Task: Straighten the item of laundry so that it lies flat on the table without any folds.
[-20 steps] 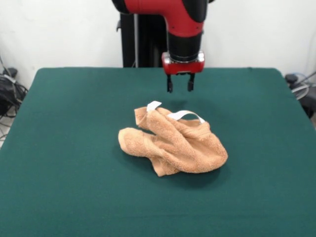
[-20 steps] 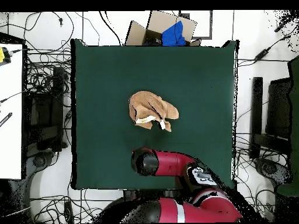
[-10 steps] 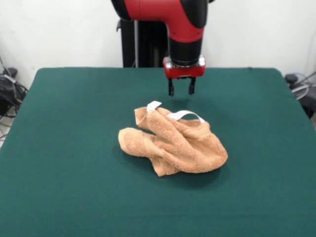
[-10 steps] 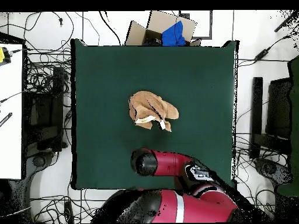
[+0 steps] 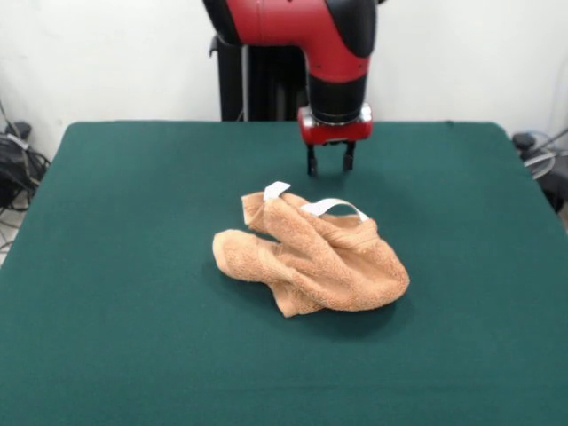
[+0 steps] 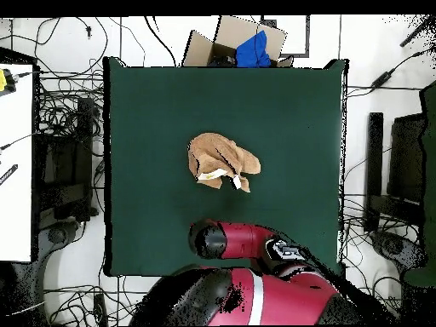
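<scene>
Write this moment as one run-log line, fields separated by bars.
towel: crumpled, mid-table | gripper: open, empty, above table behind towel | contact: none | flattening: not done

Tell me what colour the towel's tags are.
White, against the orange-tan towel; the tags show best in the front view.

A broad desk (image 5: 115,266) with a dark green felt-like top carries a single thing: an orange-tan towel (image 5: 312,251), crumpled into a lumpy heap near the middle of the desk. Two small white tags (image 5: 277,189) stick up from the heap's edge. The felt around the towel lies smooth.
</scene>
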You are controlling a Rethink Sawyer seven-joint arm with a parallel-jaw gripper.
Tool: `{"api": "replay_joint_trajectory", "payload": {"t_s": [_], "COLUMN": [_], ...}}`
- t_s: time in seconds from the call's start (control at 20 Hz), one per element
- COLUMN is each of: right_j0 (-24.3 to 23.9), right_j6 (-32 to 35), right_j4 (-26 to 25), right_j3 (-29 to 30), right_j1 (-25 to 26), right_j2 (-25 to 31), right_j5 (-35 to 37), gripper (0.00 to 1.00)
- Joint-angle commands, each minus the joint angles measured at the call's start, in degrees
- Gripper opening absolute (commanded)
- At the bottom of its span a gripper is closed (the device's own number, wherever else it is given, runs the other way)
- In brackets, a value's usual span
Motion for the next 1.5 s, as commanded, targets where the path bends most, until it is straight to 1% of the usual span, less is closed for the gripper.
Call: {"api": "replay_joint_trajectory", "payload": {"t_s": [0.05,0.35,1.0,1.25,1.5], "right_j0": [0.99,0.41,2.17,2.33,2.99], "right_j6": [7.26,6.87,8.10,8.14,8.27], "right_j4": [-1.31,-1.31,0.14,0.28,0.87], "right_j3": [-7.13,-7.94,-10.41,-10.41,-9.34], "right_j1": [3.12,4.46,8.51,8.41,6.18], "right_j2": [-0.22,0.30,0.72,0.76,1.04], "right_j5": [-4.86,-5.21,-6.79,-6.72,-4.88], "gripper": [1.00,1.00,1.00,1.00,1.00]}}
